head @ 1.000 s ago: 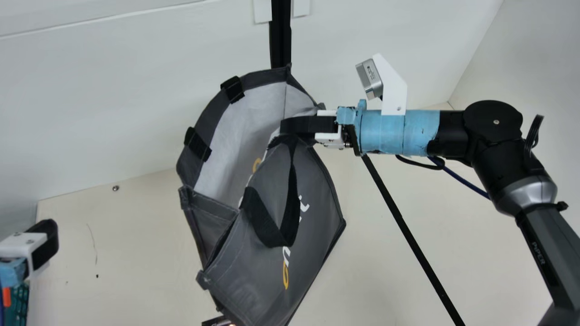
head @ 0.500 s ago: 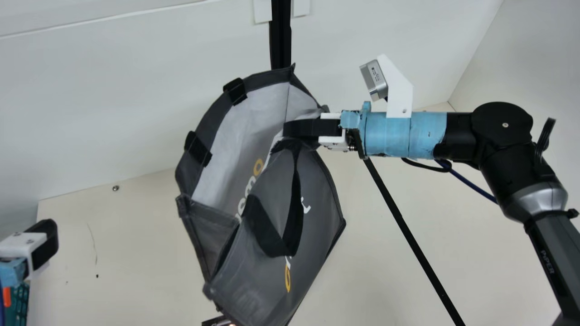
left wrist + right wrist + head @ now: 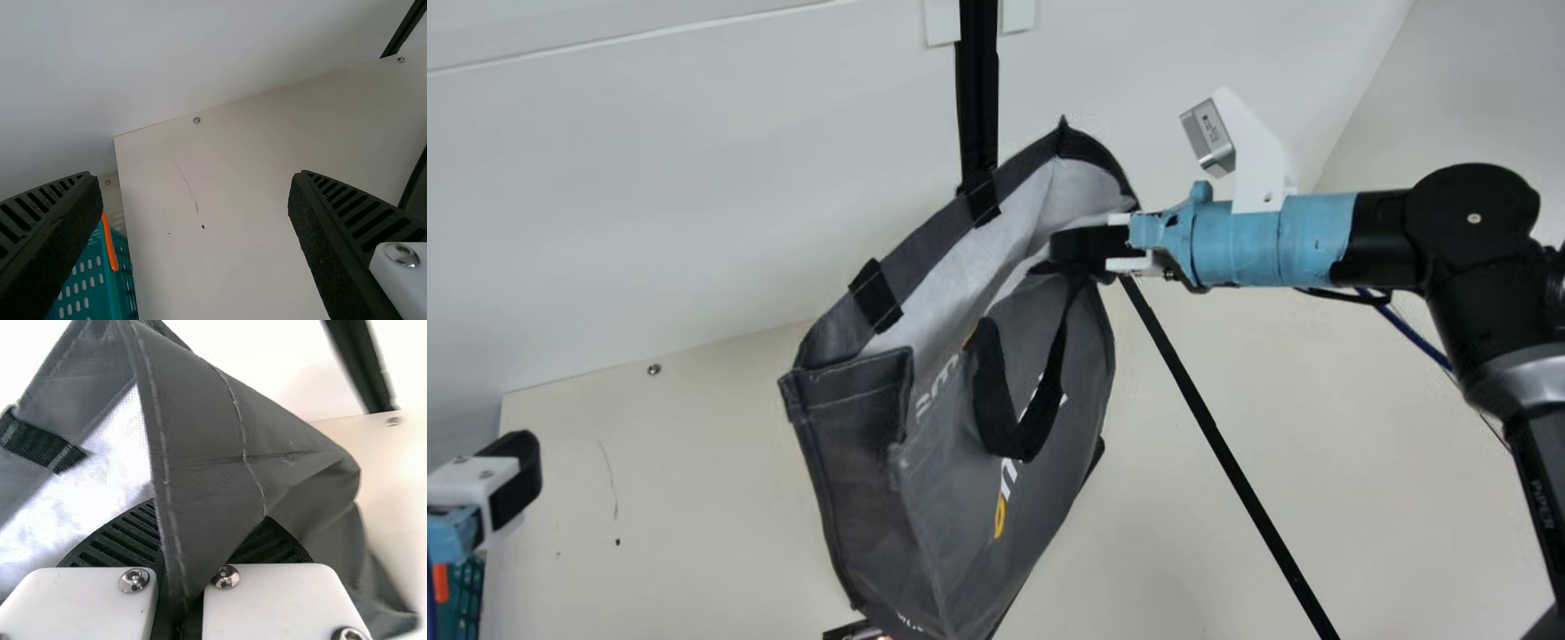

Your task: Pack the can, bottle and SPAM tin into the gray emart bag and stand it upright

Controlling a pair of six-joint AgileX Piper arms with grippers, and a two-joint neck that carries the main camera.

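While the gray emart bag (image 3: 978, 498) leans in my main view, its lower end past the bottom edge, my right gripper (image 3: 1062, 245) pinches its cloth tightly by the open mouth. Near the left edge, my left gripper (image 3: 523, 476) stands wide open, empty, with a teal basket (image 3: 464, 591) close by. Cream table (image 3: 694, 498) gives me broad room between gripper and bag; beyond its back edge rises a white wall (image 3: 649, 204).
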